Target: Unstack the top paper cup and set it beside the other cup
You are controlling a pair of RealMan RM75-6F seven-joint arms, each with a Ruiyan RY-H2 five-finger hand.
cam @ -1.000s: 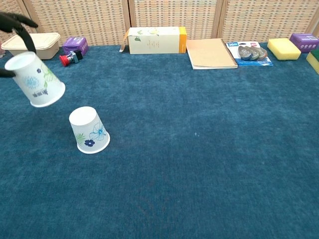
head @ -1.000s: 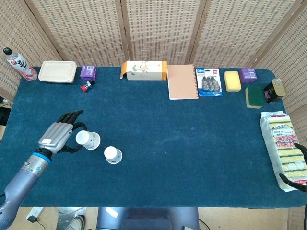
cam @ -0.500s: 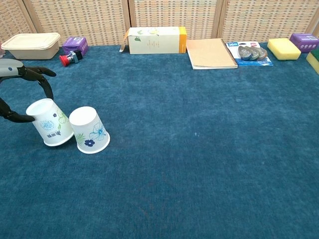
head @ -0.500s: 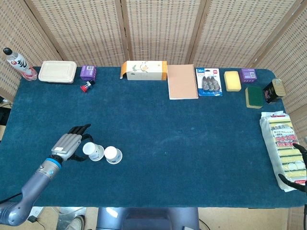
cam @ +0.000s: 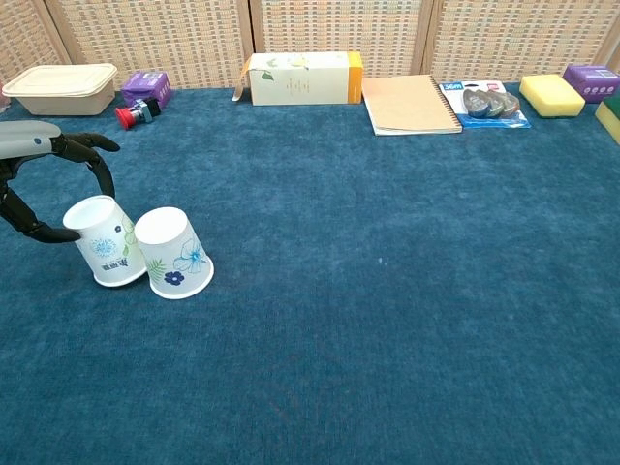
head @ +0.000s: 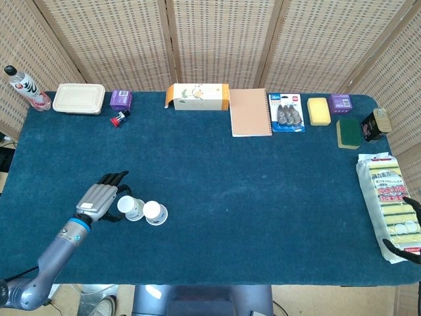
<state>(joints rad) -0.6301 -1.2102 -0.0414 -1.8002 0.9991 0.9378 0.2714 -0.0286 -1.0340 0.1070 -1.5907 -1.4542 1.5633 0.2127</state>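
Two upside-down paper cups at lower left of the desk (head: 217, 191).
The tilted cup (cam: 105, 242) is gripped by the left robot hand (head: 100, 200), touching the other cup (cam: 173, 252); the right robot hand is open and empty.

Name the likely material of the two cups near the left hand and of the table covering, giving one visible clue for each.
Left cup and right cup: probably paper, matte white with printed flowers and thin rolled rims. Table covering: seemingly blue carpet-like fabric, with a fuzzy, mottled, non-reflective surface. The left hand curls around the left cup's top.
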